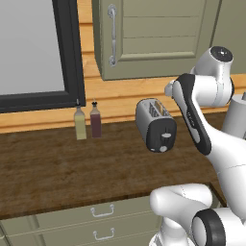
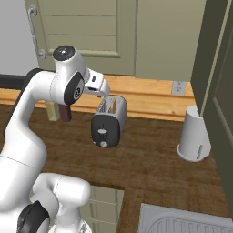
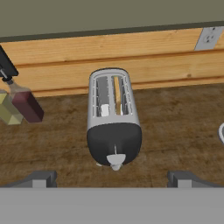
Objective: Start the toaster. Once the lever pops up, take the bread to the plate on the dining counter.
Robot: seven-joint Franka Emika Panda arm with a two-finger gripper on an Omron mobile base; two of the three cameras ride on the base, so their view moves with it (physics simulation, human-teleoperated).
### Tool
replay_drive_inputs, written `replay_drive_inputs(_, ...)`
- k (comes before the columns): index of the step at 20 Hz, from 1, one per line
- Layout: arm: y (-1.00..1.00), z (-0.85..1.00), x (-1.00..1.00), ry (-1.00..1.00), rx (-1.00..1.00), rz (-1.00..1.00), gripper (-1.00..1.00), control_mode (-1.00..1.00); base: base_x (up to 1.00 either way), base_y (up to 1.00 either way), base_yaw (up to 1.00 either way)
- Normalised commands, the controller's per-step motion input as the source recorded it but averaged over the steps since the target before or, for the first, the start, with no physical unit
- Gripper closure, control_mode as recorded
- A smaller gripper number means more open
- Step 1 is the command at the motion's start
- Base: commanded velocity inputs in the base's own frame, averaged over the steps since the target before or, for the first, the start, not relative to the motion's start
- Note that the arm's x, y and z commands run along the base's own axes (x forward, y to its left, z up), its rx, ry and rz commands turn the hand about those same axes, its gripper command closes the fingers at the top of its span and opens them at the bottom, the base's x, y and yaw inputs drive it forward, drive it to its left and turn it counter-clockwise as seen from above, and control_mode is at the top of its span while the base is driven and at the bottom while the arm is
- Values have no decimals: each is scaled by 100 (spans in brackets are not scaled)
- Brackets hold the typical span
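Toaster [image 3: 113, 120] stands on the brown wooden tabletop [image 1: 43, 168] close to the back wall, black end face turned toward the robot. Hand view: it sits dead centre, slots running toward 12 o'clock.

Bread [image 3: 117, 94] is down in the right-hand slot, a thin tan edge showing. The left slot shows something pale low inside; cannot tell what.

Lever [image 3: 115, 159] is the pale tab on the black end face, with a knob by it. Whether it is up or already pressed I cannot tell from these angles.

Pincer [image 3: 111, 177] hovers above and short of the toaster at the 6 o'clock side, its two dark tips spread wide, nothing between them, not touching the toaster.

Two bottles, one yellowish [image 1: 80, 124] and one dark red [image 1: 95, 120], stand at about 9 o'clock of the toaster. A white cylindrical container [image 2: 195, 134] stands well apart at 3 o'clock.

Judgement: middle stage. Bread is loaded; whether the lever has been pressed yet I cannot tell. Left: press the lever if that is not done, wait for the pop, lift the slice out, carry it to the plate.
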Motion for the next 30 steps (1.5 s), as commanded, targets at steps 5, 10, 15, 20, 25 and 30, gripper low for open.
replay_drive_inputs(5,0,0,0,0,0,0,-100,-100,0,0,0)
replay_drive_inputs(10,0,0,0,0,0,0,-100,-100,0,0,0)
replay_drive_inputs(15,0,0,0,0,0,0,-100,-100,0,0,0)
replay_drive_inputs(20,0,0,0,0,0,0,-100,-100,0,0,0)
replay_drive_inputs(25,0,0,0,0,0,0,-100,-100,0,0,0)
replay_drive_inputs(30,0,0,0,0,0,0,-100,-100,0,0,0)
